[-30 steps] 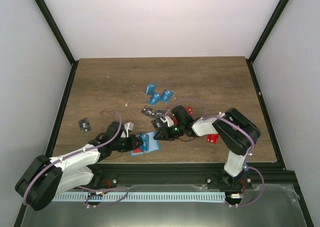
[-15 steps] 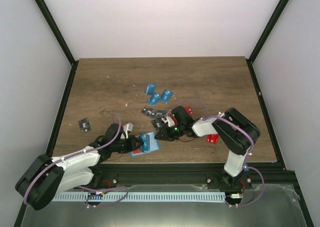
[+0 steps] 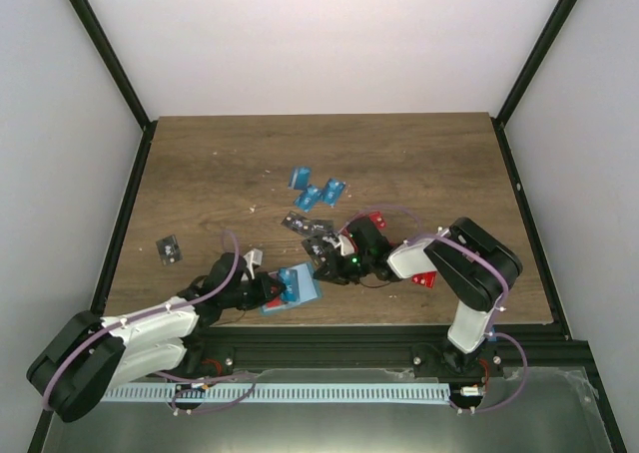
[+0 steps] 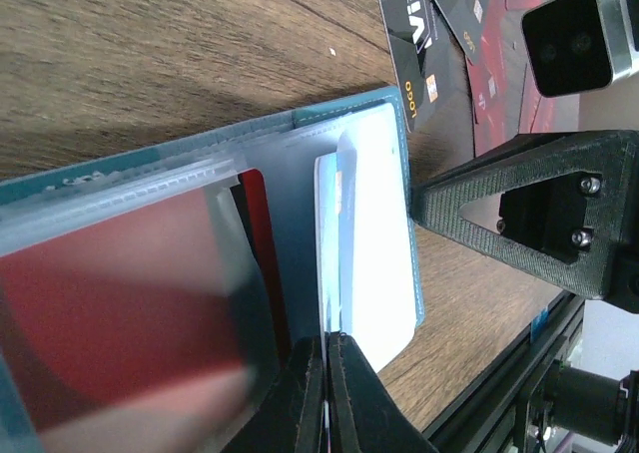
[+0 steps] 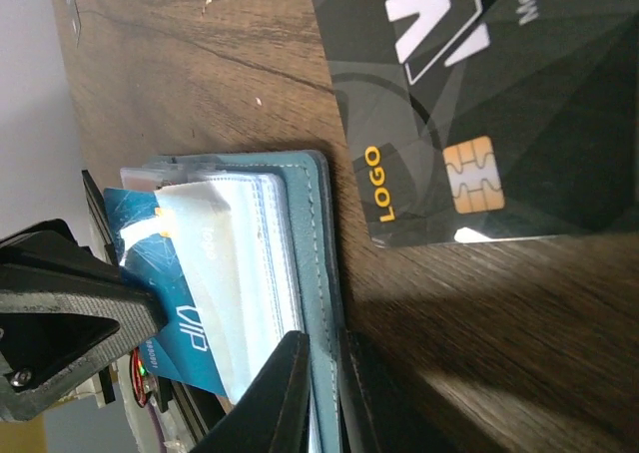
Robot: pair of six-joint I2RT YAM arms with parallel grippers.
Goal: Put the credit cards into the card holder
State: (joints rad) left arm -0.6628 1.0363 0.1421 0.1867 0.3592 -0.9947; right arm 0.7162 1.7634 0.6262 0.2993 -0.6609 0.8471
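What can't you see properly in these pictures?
Top view: pockets of the card holder, covered by the left end effector and right end effector.
Left wrist view: the red card, blurred behind a cloudy sleeve.
Right wrist view: lettering on the big black card, cut off by the top edge.
Top view: print on the lone black card, too small.

The card holder (image 3: 303, 285) is teal, its frosted clear sleeves showing a red card (image 4: 120, 293). 3 blue cards (image 3: 313, 196) are bright blue. A black card (image 5: 479, 104) bears yellow "LOGO" lettering, white marks and a gold chip. The table (image 3: 220, 164) is brown wood grain.
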